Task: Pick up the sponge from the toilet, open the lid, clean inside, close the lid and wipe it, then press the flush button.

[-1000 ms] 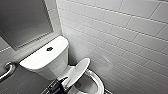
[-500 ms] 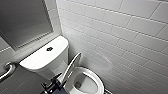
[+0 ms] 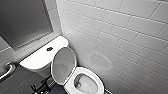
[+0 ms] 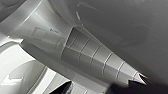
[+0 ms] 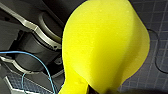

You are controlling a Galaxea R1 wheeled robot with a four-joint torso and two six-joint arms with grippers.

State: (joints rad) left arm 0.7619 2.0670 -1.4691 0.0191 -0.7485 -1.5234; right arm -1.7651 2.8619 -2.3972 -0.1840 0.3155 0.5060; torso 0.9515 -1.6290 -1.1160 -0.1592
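Note:
The white lid (image 3: 63,64) stands raised, leaning back toward the tank, and the bowl (image 3: 86,83) lies open below it. On the tank top sits the dark flush button (image 3: 49,49). The bright yellow sponge (image 5: 102,47) looms large in the right wrist view, pinched at its narrow end by my right gripper (image 5: 98,90), which is shut on it. My left gripper (image 4: 96,88) is open, its two dark fingertips (image 4: 62,89) spread apart, close to the white curved toilet surfaces (image 4: 37,37). A dark part of my arm (image 3: 40,87) shows low beside the lid.
A white tiled wall (image 3: 120,37) runs close along the toilet's right. A grey framed panel (image 3: 22,22) stands behind the tank and a metal grab bar (image 3: 7,70) is at the far left. Dark tiled floor (image 5: 155,32) lies under the sponge.
The lid has swung up from a half-raised slant to nearly upright against the tank. The dark arm beside it has dropped lower.

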